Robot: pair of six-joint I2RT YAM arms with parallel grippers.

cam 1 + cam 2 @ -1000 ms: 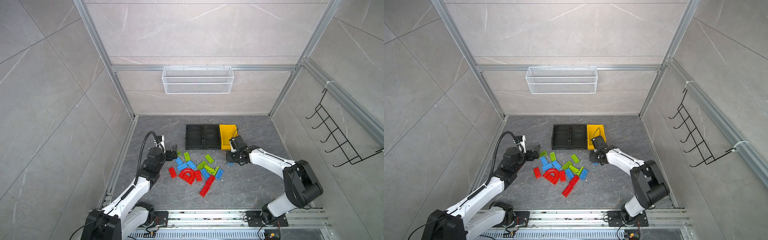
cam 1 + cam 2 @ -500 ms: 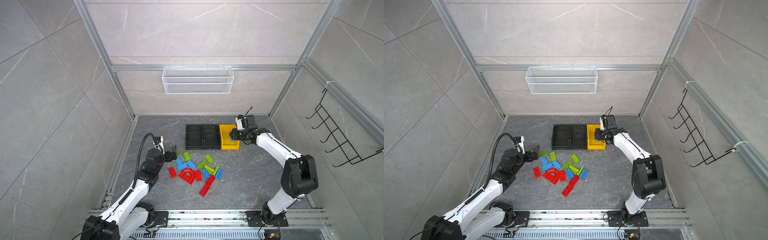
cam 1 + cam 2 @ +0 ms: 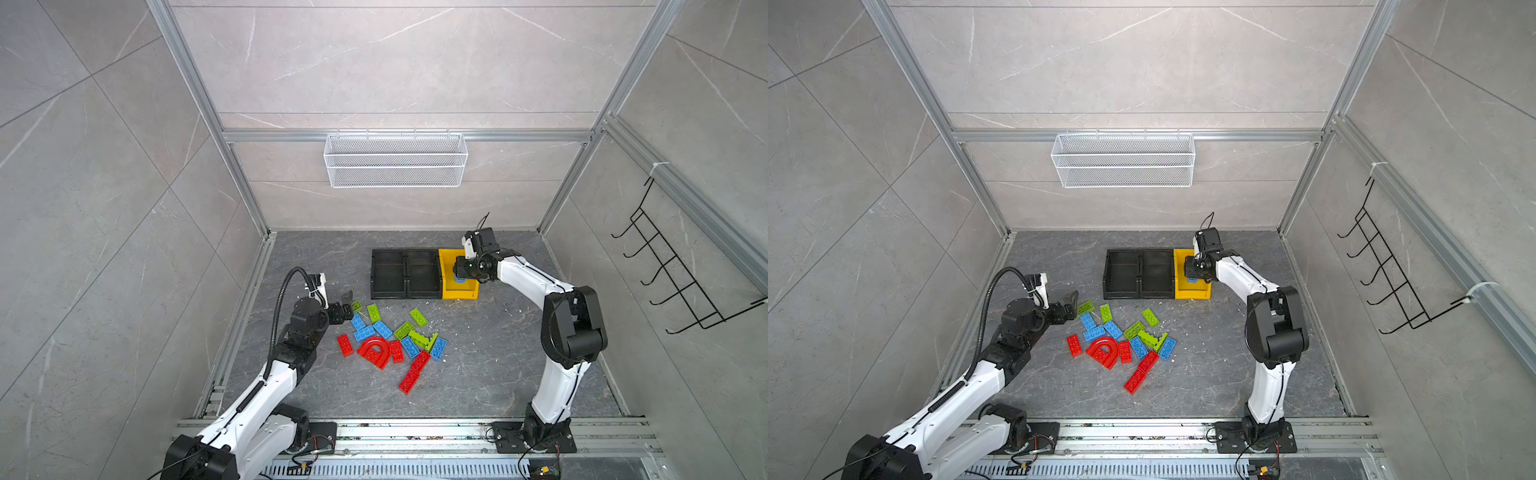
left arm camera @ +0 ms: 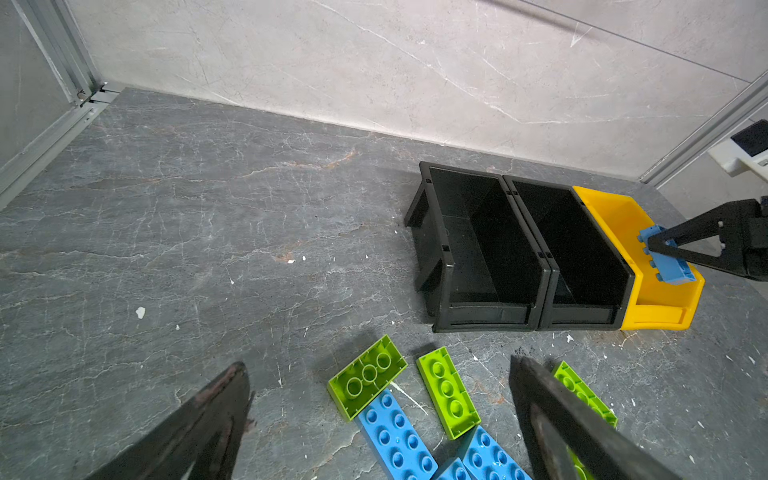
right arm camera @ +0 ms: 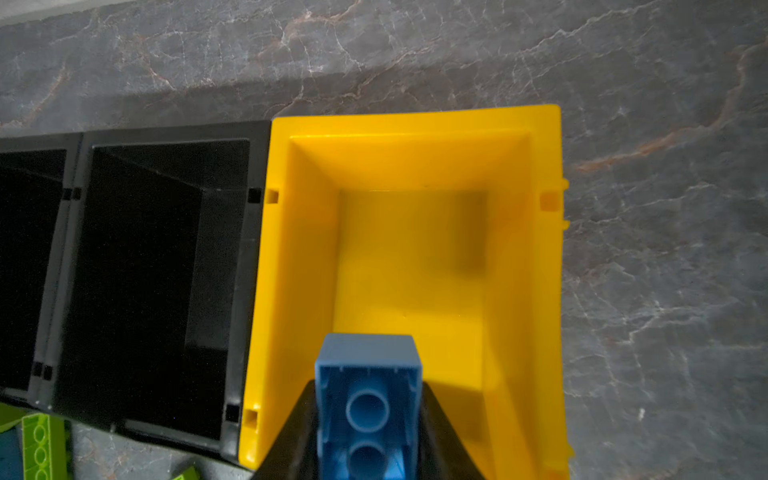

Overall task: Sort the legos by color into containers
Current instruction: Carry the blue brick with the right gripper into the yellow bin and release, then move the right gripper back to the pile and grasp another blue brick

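The right tool point(image 5: 368, 390) is closed on a blue lego brick point(image 5: 368, 361), pinching it from both sides, and the yellow bin point(image 5: 299, 249) sits right under it. This looks like the drop step, so next the tool only needs to let go and the brick will fall in. The left tool point(image 4: 378, 368) is wide open and holds nothing, with the pile of legos point(image 3: 390, 340) just in front of it on the surface point(image 3: 498, 353). The right wrist view shows the bin's bare bottom, which both top views mostly hide behind the tool.

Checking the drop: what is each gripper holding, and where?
Right gripper pinches the blue brick across its long sides, near one end; left gripper holds nothing.
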